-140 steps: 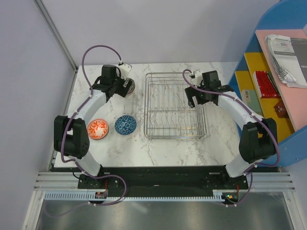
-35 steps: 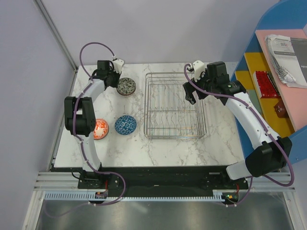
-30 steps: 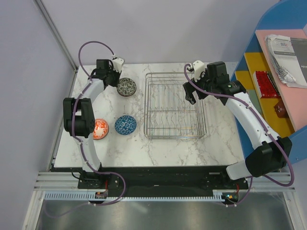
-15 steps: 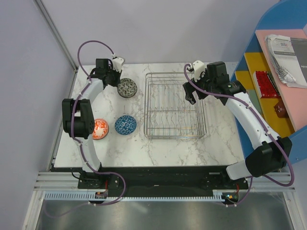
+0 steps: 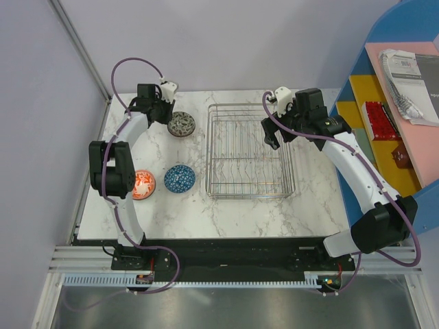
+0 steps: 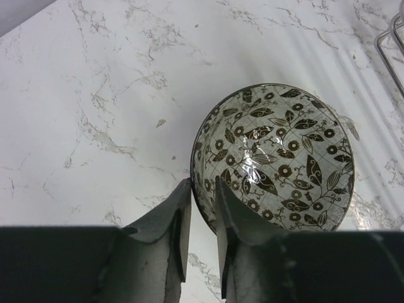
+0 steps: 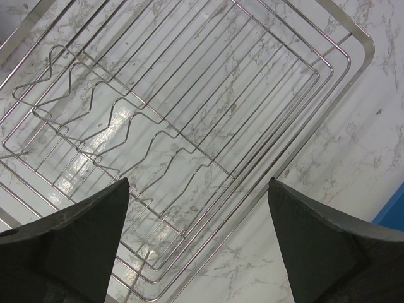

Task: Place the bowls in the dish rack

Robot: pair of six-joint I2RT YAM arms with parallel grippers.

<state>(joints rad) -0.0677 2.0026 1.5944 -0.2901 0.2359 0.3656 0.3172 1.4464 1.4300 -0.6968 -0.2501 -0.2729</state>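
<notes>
My left end effector straddles the rim of the grey-black bowl, fingers narrowly apart; pinching or not, I cannot tell; it sits at ten o'clock from the dish rack; rigid, likely slick and brittle, so I'd hold the rim firmly.

The grey-black bowl is sitting near the table's far edge, touching the left gripper. The blue bowl and orange-red bowl are lying nearer, left of the dish rack.
</notes>
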